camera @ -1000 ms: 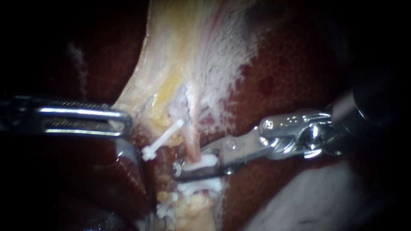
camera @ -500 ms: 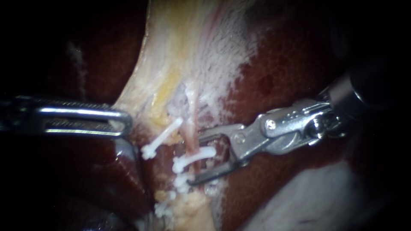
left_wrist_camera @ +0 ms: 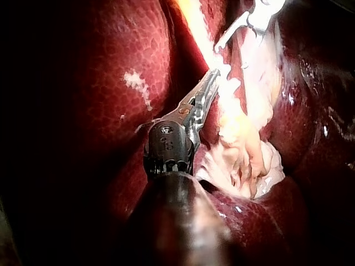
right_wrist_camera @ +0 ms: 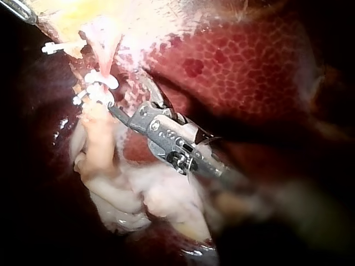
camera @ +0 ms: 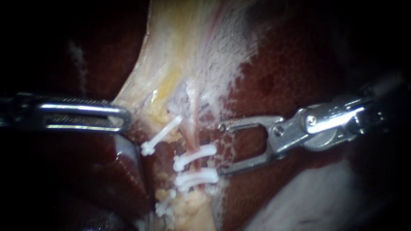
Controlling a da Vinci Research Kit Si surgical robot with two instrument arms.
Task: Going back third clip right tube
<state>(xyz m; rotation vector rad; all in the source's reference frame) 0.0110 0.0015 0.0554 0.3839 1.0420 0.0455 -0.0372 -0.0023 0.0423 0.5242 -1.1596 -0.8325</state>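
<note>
Standing wide open and empty, the right instrument point(camera: 221, 149) sits just beside the right tube point(camera: 192, 128), with nothing held between its jaws. Three white clips cross that tube close together, an upper clip point(camera: 195, 157) and two lower ones point(camera: 197, 179), and all look closed around the pink strand. They lie just ahead of the open jaws, roughly level with the gap between them. The lower jaw tip is near the end of a lower clip, though contact cannot be made out.

Clipping on this tube appears complete, since the jaws carry no clip and grip no tissue. By that reading, what is left is the retreat itself: drawing the instrument away along its shaft, over the dark red liver point(camera: 295, 64) and clear of the tubes. The upper clip counts as the third.

Another clip point(camera: 160, 136) sits slanted across the neighbouring strand, nearer the left instrument point(camera: 125, 120). That instrument's tip rests at the edge of the pale tissue point(camera: 184, 51), well apart from the right tube.
</note>
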